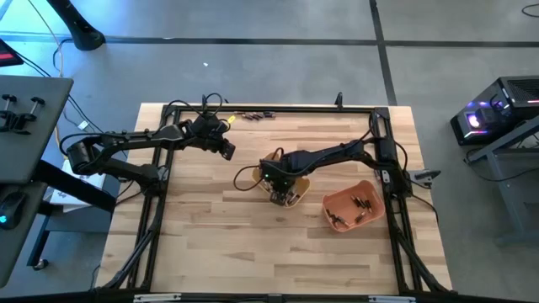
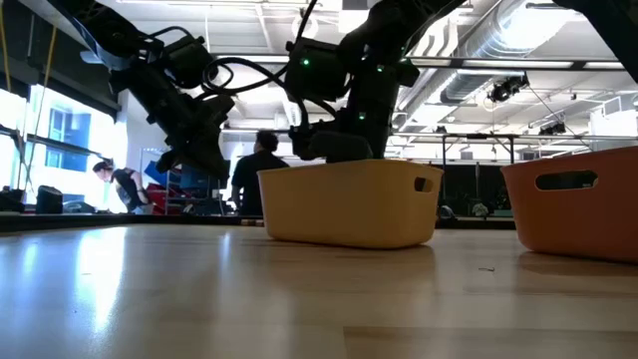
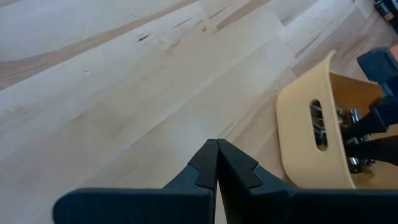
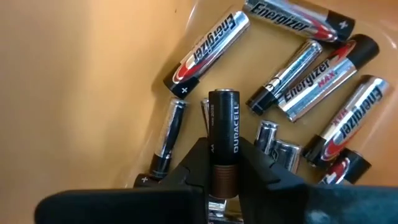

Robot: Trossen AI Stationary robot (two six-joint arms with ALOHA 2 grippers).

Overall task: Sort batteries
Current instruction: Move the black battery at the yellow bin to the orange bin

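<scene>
Near the tabletop's (image 1: 210,244) centre in the high view, right gripper (image 1: 278,192) sits down inside the yellow tray (image 1: 292,192). Right wrist view: its jaws are narrowed onto a black-and-copper Duracell battery (image 4: 224,130), held lengthwise between the fingers (image 4: 189,165), black end pointing away from the wrist. Around it on the tray floor lie loose silver Energizer batteries (image 4: 208,46), several of them from 12 to 3 o'clock of the held cell, one slimmer one at 9 o'clock, lying at mixed angles, some touching each other.

Orange tray (image 1: 354,208) sits at about 4 o'clock of the yellow one, close by but apart; a few dark batteries (image 1: 360,204) lie in it. Low view shows the two trays side by side on the wood, a gap between them.

Left gripper (image 1: 226,145) hangs at about 10 o'clock of the yellow tray, above bare wood. Left wrist view: jaws pressed together, nothing between them, yellow tray's slotted end wall off to the right.

Small row of batteries (image 1: 250,115) lies at the far edge of the tabletop, 12 o'clock of the left gripper.

Low view, room behind: people (image 2: 261,165) in the background, too dim to tell more.
</scene>
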